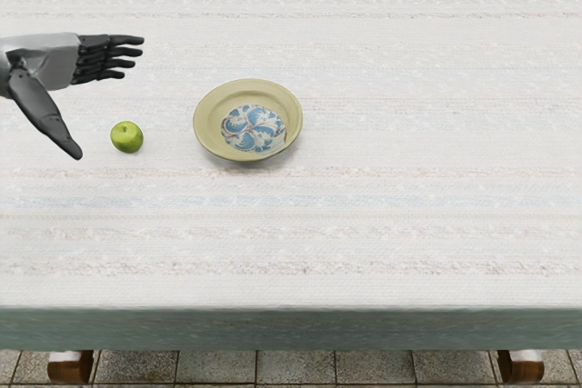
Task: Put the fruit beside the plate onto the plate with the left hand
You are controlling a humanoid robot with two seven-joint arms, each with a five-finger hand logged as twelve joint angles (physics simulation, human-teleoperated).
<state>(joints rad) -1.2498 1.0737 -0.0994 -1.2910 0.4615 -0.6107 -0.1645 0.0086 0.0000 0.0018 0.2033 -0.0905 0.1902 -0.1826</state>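
A small green apple [127,136] lies on the white tablecloth just left of the plate [215,103], a yellowish dish with a blue floral centre. My left hand [86,88] comes in from the left edge and hovers above and to the left of the apple. Its dark fingers [111,54] stretch out straight toward the right and the thumb points down toward the cloth. The hand is open and holds nothing. It does not touch the apple. The plate holds nothing.
The long table [382,224] is covered in a pale striped cloth and runs across the whole view. A teal wall lies behind it, and tiled floor shows below the front edge.
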